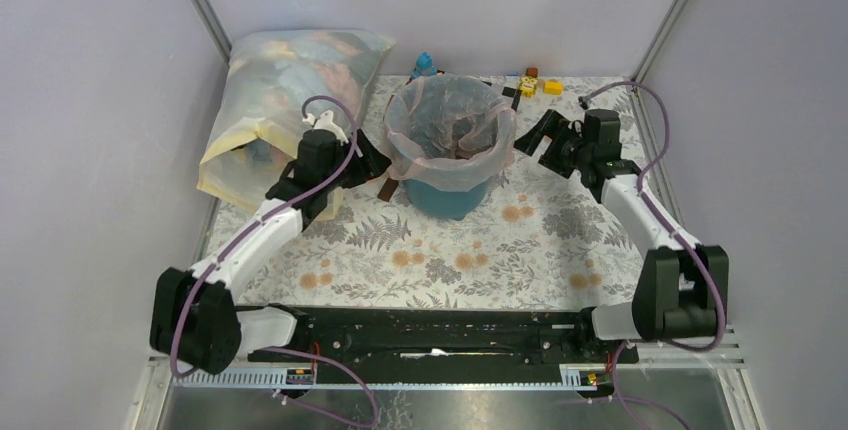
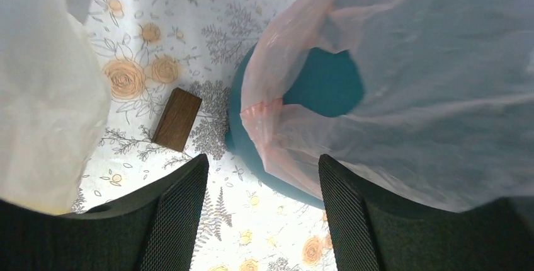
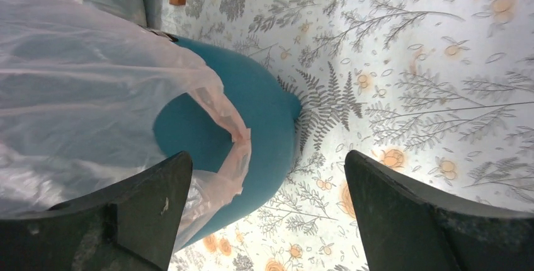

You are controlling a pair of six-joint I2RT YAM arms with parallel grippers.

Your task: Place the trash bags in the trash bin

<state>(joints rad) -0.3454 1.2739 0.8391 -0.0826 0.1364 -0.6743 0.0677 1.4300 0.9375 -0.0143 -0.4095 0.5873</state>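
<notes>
The teal-blue trash bin [image 1: 447, 197] stands at the table's middle back. The pale-pink trash bag [image 1: 450, 122] lines it, its rim folded out over the bin's lip and hanging down the sides. My left gripper [image 1: 372, 162] is open and empty just left of the bin; in the left wrist view [image 2: 261, 214] the bag [image 2: 428, 82] and bin [image 2: 327, 85] lie ahead, apart from the fingers. My right gripper [image 1: 527, 137] is open and empty just right of the bin; in the right wrist view [image 3: 264, 214] the bag's edge [image 3: 94, 82] drapes over the bin [image 3: 258, 120].
A large milky-yellow sack [image 1: 285, 100] with coloured contents lies at the back left, against the left arm. A brown wooden block [image 1: 389, 188] lies left of the bin's base. Small toys [image 1: 530, 82] and a blue figure [image 1: 424, 64] sit along the back edge.
</notes>
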